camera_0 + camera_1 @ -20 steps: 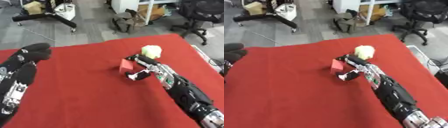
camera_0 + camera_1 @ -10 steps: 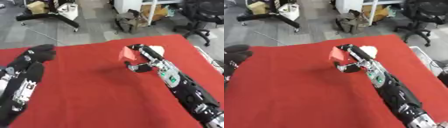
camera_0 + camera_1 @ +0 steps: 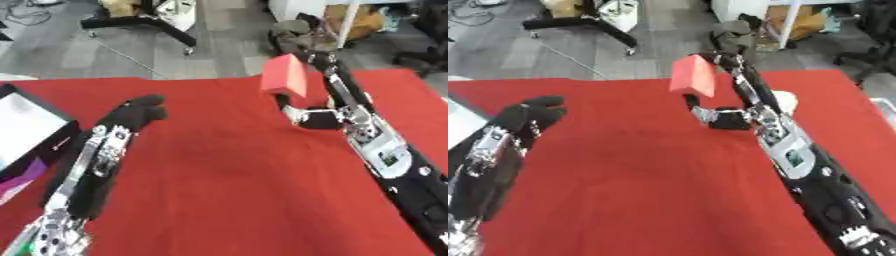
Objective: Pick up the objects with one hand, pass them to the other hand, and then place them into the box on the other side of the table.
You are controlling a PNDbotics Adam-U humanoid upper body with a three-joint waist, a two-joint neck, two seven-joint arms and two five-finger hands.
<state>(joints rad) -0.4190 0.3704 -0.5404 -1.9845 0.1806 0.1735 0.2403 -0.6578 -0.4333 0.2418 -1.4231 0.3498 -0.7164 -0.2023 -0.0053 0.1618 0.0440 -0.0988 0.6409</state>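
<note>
A red block (image 3: 284,75) hangs in the air above the red table (image 3: 219,165), near its far edge. My right hand (image 3: 337,117) is shut on it, fingers over its far side and thumb under it. My left hand (image 3: 131,115), black and relaxed, hovers open over the table's left part, well apart from the block. A black box with a white inside (image 3: 26,125) stands at the left edge. A pale round object (image 3: 786,100) lies on the cloth behind my right arm, mostly hidden.
The table's far edge (image 3: 192,80) runs just behind the block. Past it lies grey floor with a black stand base (image 3: 140,22) and bags (image 3: 297,32). A purple patch (image 3: 19,180) shows on the box's near side.
My right hand has lifted the red block off the table and carried it up and leftward. The left hand has barely moved. The view has shifted, bringing the box into sight.
</note>
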